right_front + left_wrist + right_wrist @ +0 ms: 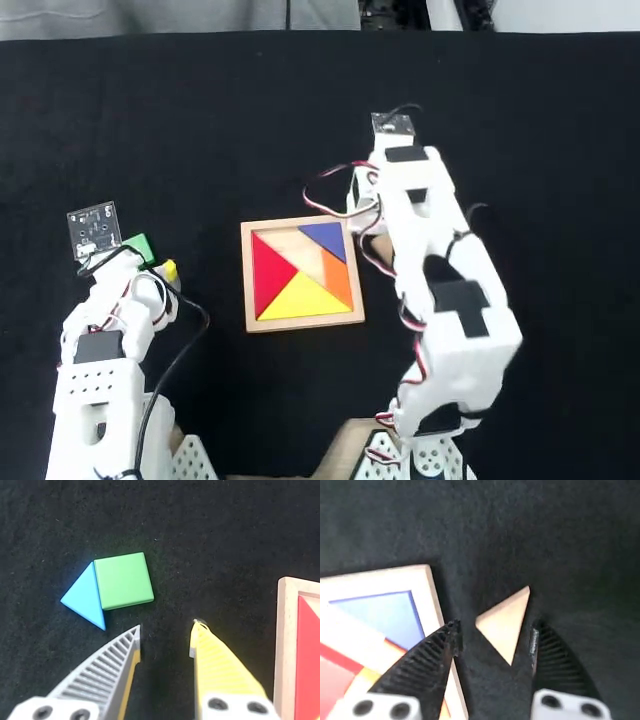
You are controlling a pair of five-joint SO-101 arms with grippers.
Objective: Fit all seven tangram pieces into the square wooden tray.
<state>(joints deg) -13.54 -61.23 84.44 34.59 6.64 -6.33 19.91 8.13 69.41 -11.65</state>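
Note:
The square wooden tray (pixel 248 300) lies mid-table holding a red triangle (pixel 268 275), a yellow triangle (pixel 305 298), an orange piece (pixel 338 275) and a blue triangle (pixel 328 238). Left of the tray, a green square (pixel 123 580) and a light blue triangle (pixel 84 600) touch each other on the cloth. My left gripper (pixel 167 630) is open, just short of them and holding nothing. A pale wooden-coloured triangle (pixel 506 621) lies on the cloth beside the tray rim (pixel 432 595). My right gripper (pixel 493 630) is open, with its fingers on either side of that triangle.
Black cloth covers the whole table. The right arm (pixel 440 290) stretches over the area right of the tray, and the left arm (pixel 105 350) sits at the front left. Part of the tray floor (pixel 295 245) shows bare wood.

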